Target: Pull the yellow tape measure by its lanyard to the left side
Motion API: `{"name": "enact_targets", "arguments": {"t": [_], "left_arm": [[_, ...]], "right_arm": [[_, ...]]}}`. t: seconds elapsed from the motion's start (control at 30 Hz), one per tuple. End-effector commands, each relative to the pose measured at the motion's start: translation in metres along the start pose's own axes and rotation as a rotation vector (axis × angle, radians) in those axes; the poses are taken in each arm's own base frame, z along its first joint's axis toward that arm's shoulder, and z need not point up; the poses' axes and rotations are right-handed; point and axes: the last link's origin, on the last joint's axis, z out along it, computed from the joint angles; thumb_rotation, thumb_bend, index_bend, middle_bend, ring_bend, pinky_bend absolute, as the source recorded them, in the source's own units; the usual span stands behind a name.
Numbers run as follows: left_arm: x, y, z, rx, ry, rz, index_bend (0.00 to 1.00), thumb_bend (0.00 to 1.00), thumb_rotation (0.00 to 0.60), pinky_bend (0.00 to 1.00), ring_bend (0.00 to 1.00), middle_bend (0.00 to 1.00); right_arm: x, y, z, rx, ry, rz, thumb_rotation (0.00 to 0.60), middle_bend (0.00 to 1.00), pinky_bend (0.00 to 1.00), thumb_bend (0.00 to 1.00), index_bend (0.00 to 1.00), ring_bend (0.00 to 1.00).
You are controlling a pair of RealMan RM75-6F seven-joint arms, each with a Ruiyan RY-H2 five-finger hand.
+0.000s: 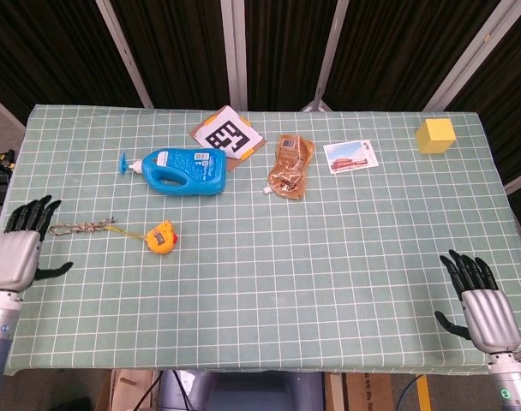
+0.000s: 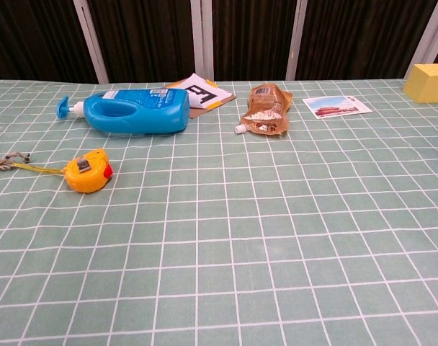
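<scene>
Head view: yellow tape measure [image 1: 161, 236] lies flat on the table [image 1: 329, 257], toward 9 o'clock of the cloth, below the blue bottle [image 1: 179, 170]. Lanyard [image 1: 82, 228] trails from its case toward 9 o'clock, nearly straight and slack on the cloth. Left hand [image 1: 19, 249] sits at the table's edge just beyond the cord's free end, fingers spread wide, holding nothing, apart from the cord. Right hand [image 1: 482, 301] rests at about 4 o'clock, well apart, fingers also spread and empty. Judgement: the tape already looks well left; if more travel is wanted, the hand should pinch the cord's far end and draw low and steady toward 9 o'clock, so the case slides rather than tips or swings.

Chest view: neither hand shows. Tape measure [image 2: 88, 170] sits left of centre, red tab facing 3 o'clock. Cord [image 2: 17, 162] leaves the case toward 9–10 o'clock, so case and cord share one long axis, roughly 3 to 9.
</scene>
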Motion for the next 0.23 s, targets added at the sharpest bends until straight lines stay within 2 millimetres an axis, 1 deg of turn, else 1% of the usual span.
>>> {"name": "enact_targets", "arguments": {"t": [0.03, 0.1, 0.23], "left_arm": [[-0.015, 0.002, -0.063, -0.075, -0.032, -0.011, 0.00, 0.01, 0.600, 0.00, 0.00, 0.00], [-0.021, -0.003, -0.071, -0.094, -0.045, 0.035, 0.00, 0.01, 0.600, 0.00, 0.00, 0.00], [-0.026, -0.006, -0.070, -0.102, -0.035, 0.048, 0.00, 0.01, 0.600, 0.00, 0.00, 0.00]], "right_arm": [[0.000, 0.000, 0.000, 0.000, 0.012, -0.008, 0.600, 0.00, 0.00, 0.25, 0.00, 0.00], [0.001, -0.001, 0.000, 0.000, 0.022, -0.017, 0.600, 0.00, 0.00, 0.25, 0.00, 0.00], [0.000, 0.000, 0.000, -0.008, 0.033, -0.022, 0.600, 0.00, 0.00, 0.25, 0.00, 0.00]]}}
